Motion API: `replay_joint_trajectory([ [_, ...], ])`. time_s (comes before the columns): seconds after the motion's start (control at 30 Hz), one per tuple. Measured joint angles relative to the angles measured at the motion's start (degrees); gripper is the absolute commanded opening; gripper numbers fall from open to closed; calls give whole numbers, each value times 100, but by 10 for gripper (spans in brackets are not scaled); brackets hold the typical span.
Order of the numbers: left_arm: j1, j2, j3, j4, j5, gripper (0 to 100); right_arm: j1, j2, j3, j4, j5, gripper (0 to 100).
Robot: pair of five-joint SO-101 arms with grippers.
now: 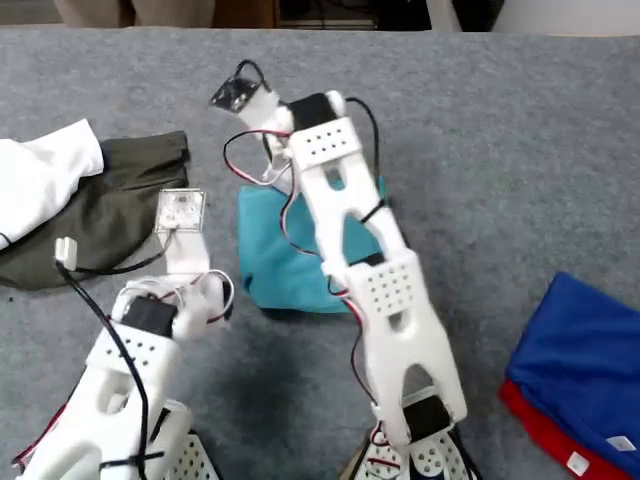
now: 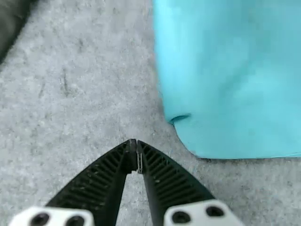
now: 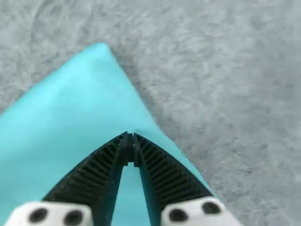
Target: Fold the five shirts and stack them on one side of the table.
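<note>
Five shirts are being counted: white shirt (image 1: 40,185), olive shirt (image 1: 112,215), teal shirt (image 1: 272,262), blue shirt (image 1: 585,350), red shirt (image 1: 540,428). Left gripper (image 2: 135,157) and right gripper (image 3: 130,148) are being shown, fingers together.

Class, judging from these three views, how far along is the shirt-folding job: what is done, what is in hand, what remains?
Done: the blue shirt lies folded on the red shirt at one side. In hand: the teal shirt sits mid-table, with the right tool shut at its edge and the left tool shut beside it. Remaining: the white shirt and dark green shirt lie unfolded.
</note>
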State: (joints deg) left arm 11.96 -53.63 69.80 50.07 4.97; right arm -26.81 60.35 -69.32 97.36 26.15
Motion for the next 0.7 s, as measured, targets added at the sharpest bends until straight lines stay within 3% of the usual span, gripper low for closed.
replay_joint_trajectory([
  [0.2,53,-44,554,-607,0,20,-18,659,-1143,369,9,5],
  [0.5,70,-26,747,-1055,0,20,-290,642,-1248,378,9,5],
  [0.7,308,730,554,-1081,0,20,-484,633,-1248,378,9,5],
])
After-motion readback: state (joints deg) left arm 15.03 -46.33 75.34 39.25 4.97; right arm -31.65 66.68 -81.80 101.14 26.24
